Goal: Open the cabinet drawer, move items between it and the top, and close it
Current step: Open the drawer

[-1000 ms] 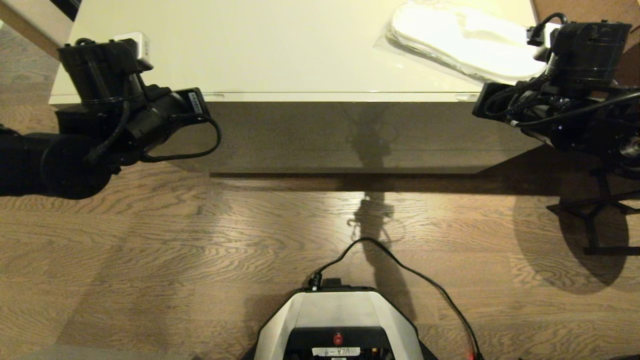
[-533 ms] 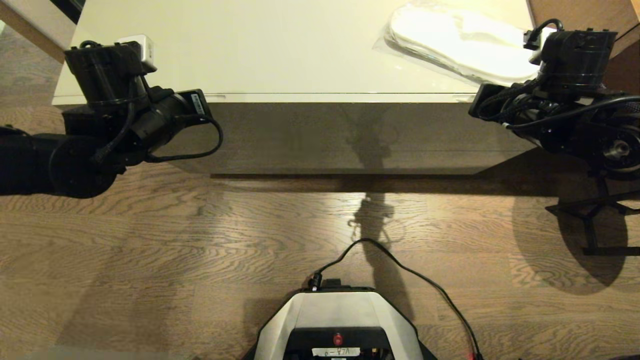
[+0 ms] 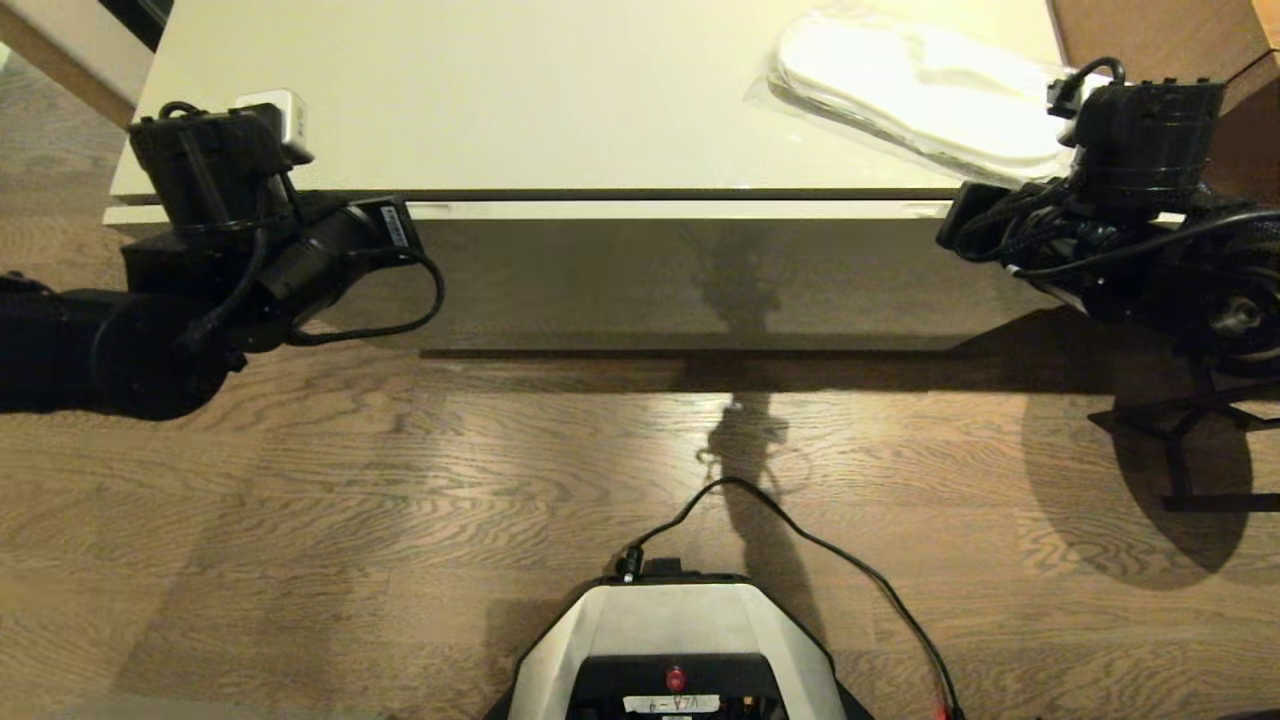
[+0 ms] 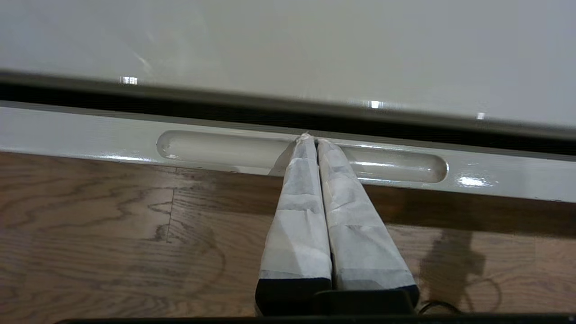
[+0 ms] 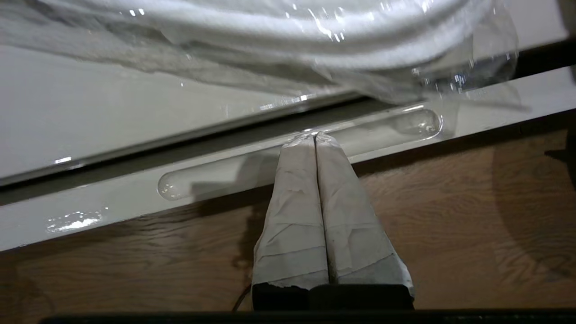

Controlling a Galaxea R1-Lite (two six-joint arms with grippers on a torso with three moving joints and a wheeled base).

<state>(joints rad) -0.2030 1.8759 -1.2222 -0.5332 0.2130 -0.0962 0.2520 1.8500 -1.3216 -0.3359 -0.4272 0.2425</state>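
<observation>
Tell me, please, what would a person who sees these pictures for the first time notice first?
Probably the two black arms reaching in from both sides of the low cabinet: the left tool and the right tool, both shut, each with its tip in an oblong slot of the cabinet drawer, which stands open by a narrow dark gap. Next, the wrapped white slippers on the top, near its right end.
</observation>
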